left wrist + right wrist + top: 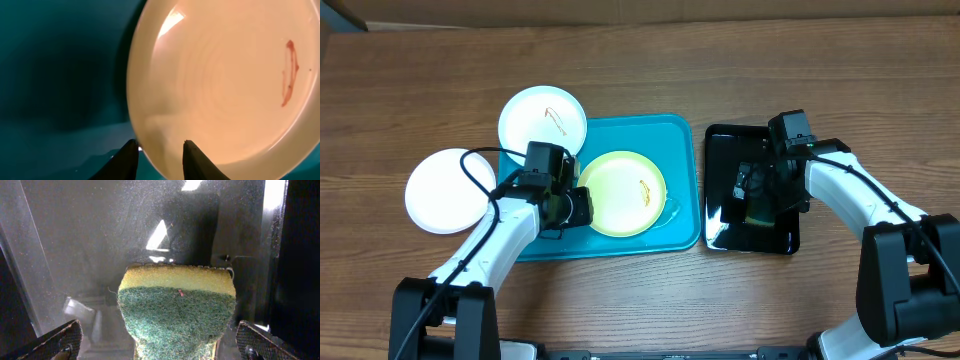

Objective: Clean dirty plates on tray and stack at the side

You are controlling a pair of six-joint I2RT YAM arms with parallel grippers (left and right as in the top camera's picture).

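The turquoise tray (675, 150) lies at the table's middle. A pale yellow-green plate (623, 193) with a brownish smear lies on it. My left gripper (578, 205) is at the plate's left rim. In the left wrist view its fingers (160, 145) are part open over the rim of that plate (225, 80), one finger outside and one inside. A white smeared plate (542, 120) overlaps the tray's far left corner. A white plate (445, 190) lies on the table to the left. My right gripper (752, 190) is open over a green-and-yellow sponge (177, 310), with its fingers (159, 327) either side.
The sponge lies in a glossy black tray (720, 215) just right of the turquoise tray. Both arms reach in from the near edge. Bare wood table lies along the far side and the near corners.
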